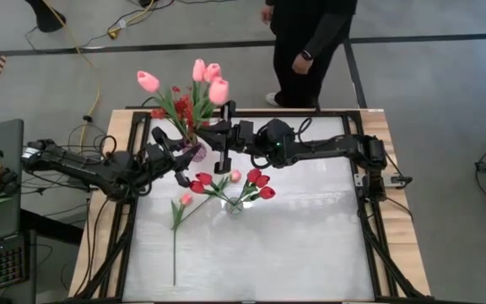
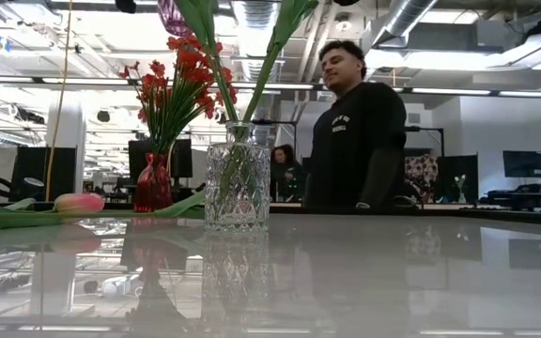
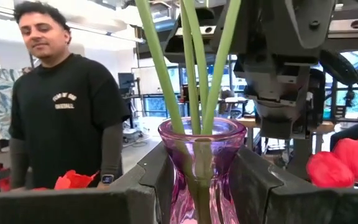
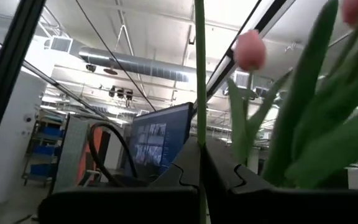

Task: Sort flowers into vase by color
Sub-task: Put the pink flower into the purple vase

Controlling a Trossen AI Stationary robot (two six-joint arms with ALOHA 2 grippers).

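Low view: clear vase (image 2: 237,178) fronts red vase (image 2: 153,184), person (image 2: 355,131) behind.

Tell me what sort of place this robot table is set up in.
Probably an open lab or workshop: bare ceiling ducts, computer monitors along the back, loose cables on the floor, and a person standing by the table.

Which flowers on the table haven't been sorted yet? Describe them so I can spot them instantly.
Start at the clear glass vase of red tulips mid-table. Left of it, one pink tulip lies flat on the white tabletop, its stem running toward the near edge. It and another pink tulip, its bloom just behind the red tulips, are in no vase.
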